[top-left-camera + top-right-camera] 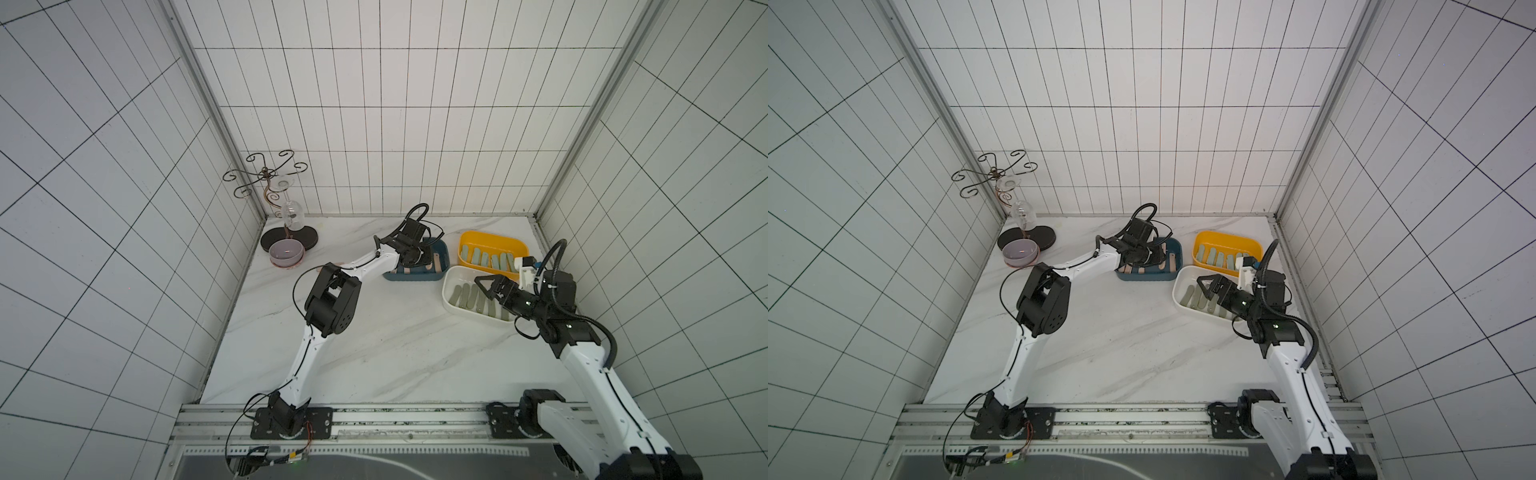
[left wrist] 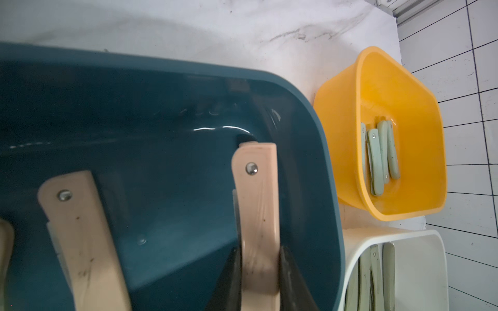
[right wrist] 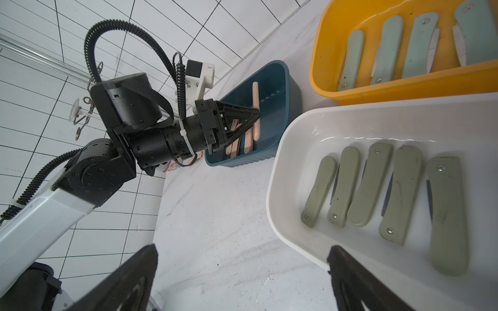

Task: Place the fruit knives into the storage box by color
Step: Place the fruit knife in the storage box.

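Right wrist view, nearest ground first: the right pincer [image 3: 242,250] hangs with its two black fingers spread wide and nothing between them. One finger is over the marble desk [image 3: 215,229], the other over the near rim of the white box [image 3: 277,188]. Five olive knives [image 3: 370,185] lie side by side on that box's floor, several showing a thin blade edge. Just beyond it stands the yellow box [image 3: 404,88], holding a row of mint knives [image 3: 389,48]. To the left of both, seen in both top views, sits the blue box [image 1: 411,277], where peach-pink knives [image 1: 437,261] lie. The left pincer [image 2: 260,258] reaches into this box, clamped on a peach-pink knife [image 2: 257,204] by the handle — riveted end pointing toward the box's corner; whether that end touches the floor cannot be told. A second peach-pink knife [image 2: 80,229] lies near it on the box floor. Farthest off, at the desk's back left corner, a lilac bowl [image 1: 286,253] sits before a wire rack [image 1: 266,174] from which a wine glass [image 1: 291,211] hangs upside down.
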Robot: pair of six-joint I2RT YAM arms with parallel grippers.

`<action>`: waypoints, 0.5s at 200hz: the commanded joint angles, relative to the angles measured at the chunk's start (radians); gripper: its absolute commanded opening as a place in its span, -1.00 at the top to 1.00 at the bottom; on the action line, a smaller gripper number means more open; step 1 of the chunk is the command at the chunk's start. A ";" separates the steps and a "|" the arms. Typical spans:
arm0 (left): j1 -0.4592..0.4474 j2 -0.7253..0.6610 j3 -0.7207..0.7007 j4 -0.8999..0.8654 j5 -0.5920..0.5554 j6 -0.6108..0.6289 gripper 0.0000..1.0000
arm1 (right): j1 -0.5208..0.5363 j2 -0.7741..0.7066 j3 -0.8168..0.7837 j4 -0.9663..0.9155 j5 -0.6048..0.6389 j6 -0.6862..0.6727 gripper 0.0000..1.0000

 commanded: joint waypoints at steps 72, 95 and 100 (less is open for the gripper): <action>-0.003 0.097 0.063 0.059 0.014 -0.056 0.58 | -0.010 -0.017 0.052 -0.021 0.003 -0.019 -1.00; 0.000 0.107 0.065 0.058 0.009 -0.066 0.57 | -0.009 -0.020 0.049 -0.021 0.004 -0.018 -1.00; 0.000 0.110 0.065 0.058 0.009 -0.069 0.57 | -0.010 -0.021 0.049 -0.021 0.004 -0.017 -1.00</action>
